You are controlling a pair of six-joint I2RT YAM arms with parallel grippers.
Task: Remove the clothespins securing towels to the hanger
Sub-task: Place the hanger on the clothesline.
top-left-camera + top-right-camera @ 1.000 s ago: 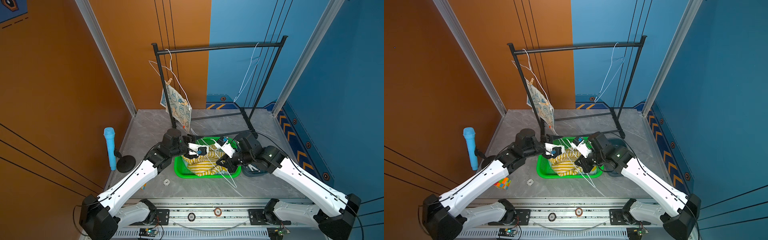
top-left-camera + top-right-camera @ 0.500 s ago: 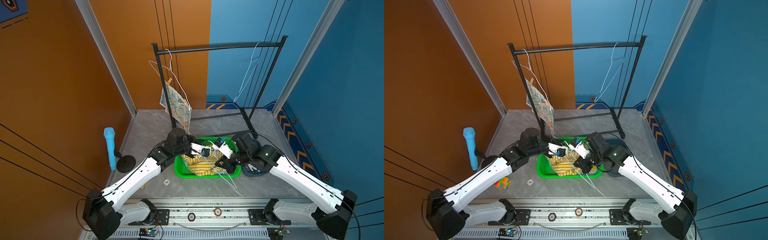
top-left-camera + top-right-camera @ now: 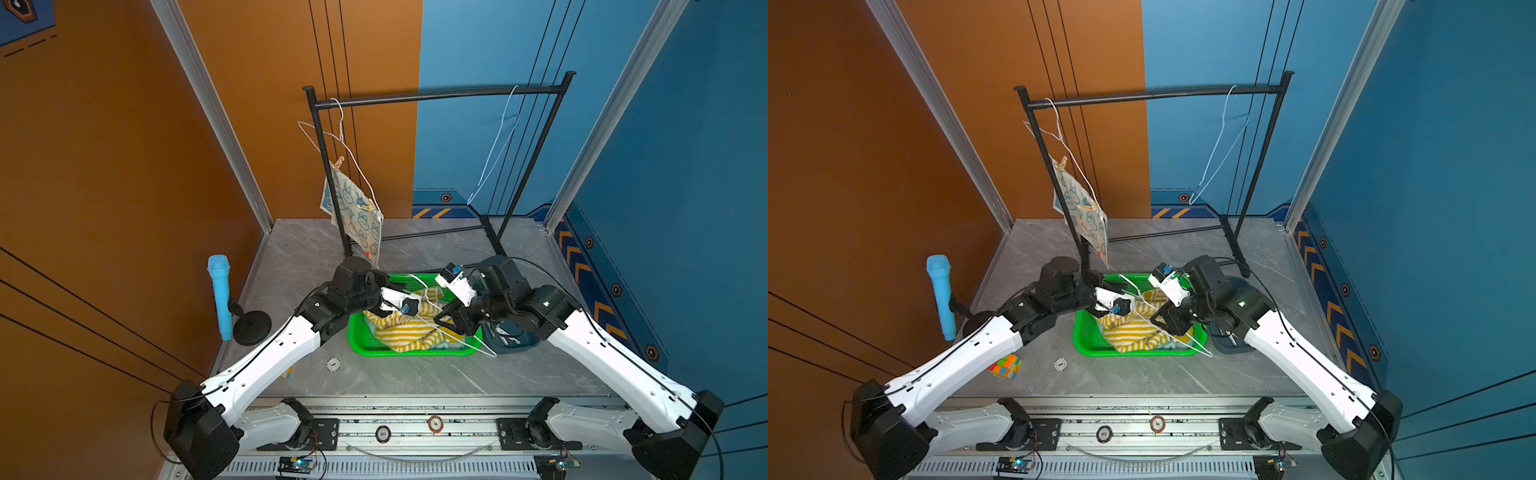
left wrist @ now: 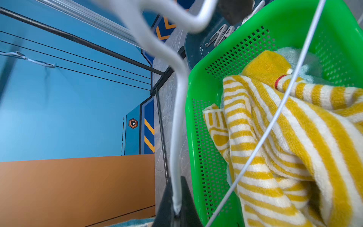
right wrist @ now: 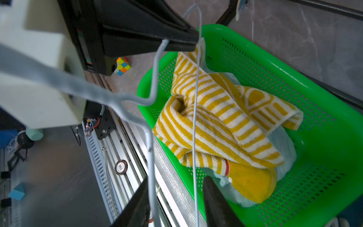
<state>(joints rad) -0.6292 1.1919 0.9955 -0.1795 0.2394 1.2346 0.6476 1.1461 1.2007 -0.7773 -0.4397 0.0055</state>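
**Task items.** We find two clothespins (image 3: 339,161) clipped on the bunny towel (image 3: 357,218). They pin it to a white hanger (image 3: 342,124) at the left end of the black rack (image 3: 436,94). One sits at the towel's upper corner, the other lower along the slanted wire. The striped towel (image 3: 405,332) lies crumpled in the green basket (image 3: 415,354), on top of the pale towel (image 5: 282,137).

**Grippers.** The left gripper (image 4: 177,196) has its fingers pressed together on the wire of a loose hanger (image 4: 176,121), which it holds over the basket. The right gripper (image 5: 175,188) has its fingers apart and grips nothing. The loose hanger's wire runs through the gap, close against one finger.

**Surface and room.**
- The table (image 3: 415,374) is grey and marbled.
- The walls are orange to the left and behind, and blue to the right.
- A blue microphone (image 3: 220,291) stands at the left edge.
- A colour cube (image 3: 1005,365) lies by the left arm.
- A round token (image 3: 333,364) lies in front of the basket.
- A dark dish (image 3: 517,343) sits just beside the basket, under the right arm.
- A pale blue hanger (image 3: 494,160) hangs at the rack's right end.

**Limits of view.**
- The dish holds white clothespins.
- The pale towel is mostly buried under the striped towel.
- In both wrist views the loose hanger is blurred near the lens and cut off at the frame edge.
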